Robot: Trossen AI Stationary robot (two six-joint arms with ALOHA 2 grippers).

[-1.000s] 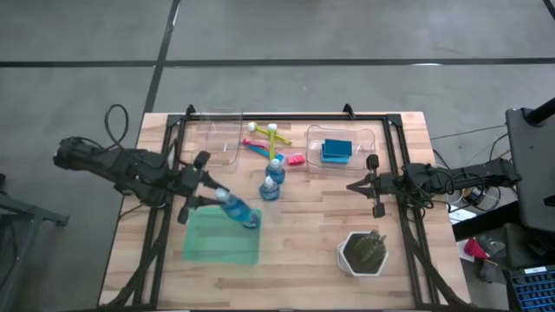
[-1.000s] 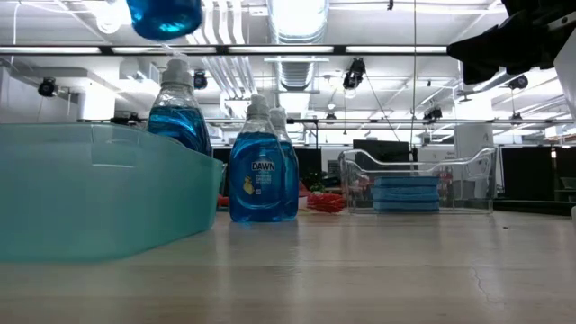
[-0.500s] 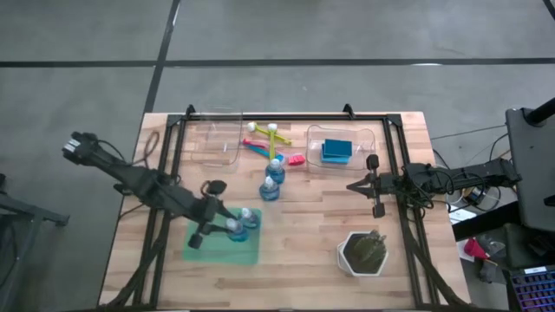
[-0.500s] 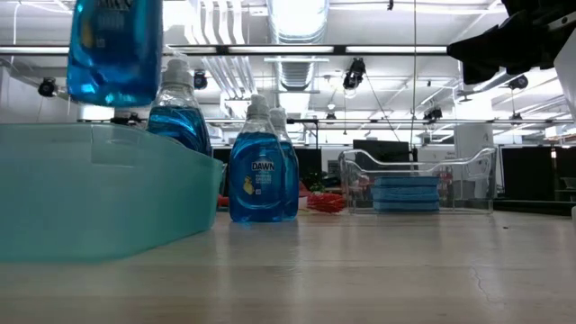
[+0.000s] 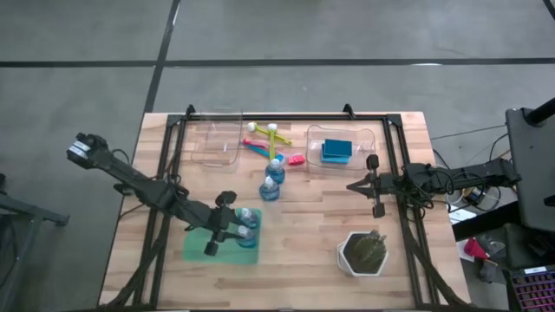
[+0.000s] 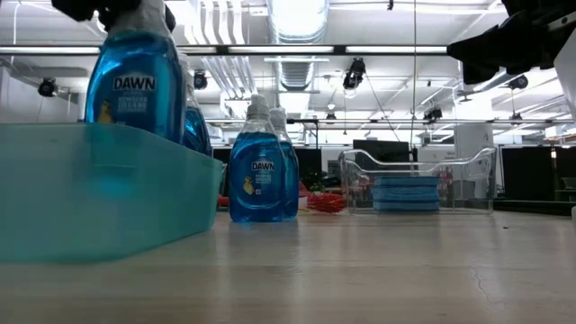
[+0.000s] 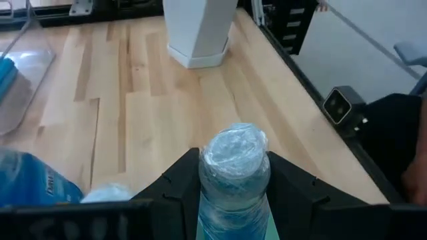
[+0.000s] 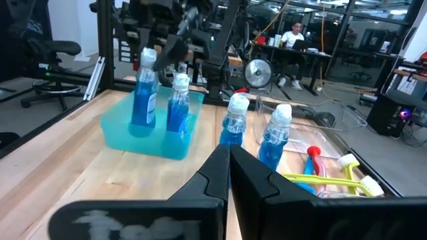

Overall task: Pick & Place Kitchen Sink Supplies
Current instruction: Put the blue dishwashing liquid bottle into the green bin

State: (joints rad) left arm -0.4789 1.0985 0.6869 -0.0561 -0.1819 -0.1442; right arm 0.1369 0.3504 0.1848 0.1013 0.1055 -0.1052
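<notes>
My left gripper is shut on a clear bottle of blue liquid, which stands upright inside the translucent green tray. A second bottle stands in the tray beside it. Two more bottles stand on their bases on the wood near the table's middle. The yellow-green, blue and pink brushes lie flat beyond them. Blue sponges lie in a clear bin. My right gripper is shut and hovers at the right, touching nothing. My left gripper pinches the bottle's neck just under its white cap, with one finger on each side. The fingers come in slanting down from the table's left. The bottle is upright with its lower part inside the tray; whether its base rests on the tray floor I cannot tell.
A white hexagonal pot with a dark plant stands at the near right. An empty clear bin sits at the far left, and the sponge bin's rim lies at the far right. A black frame borders the table.
My left gripper has moved toward the table's near edge and right, and down. It has carried the bottle from a tilted pose above the tray to upright, and has lowered it into the tray beside the other bottle. It has stayed shut on the bottle.
</notes>
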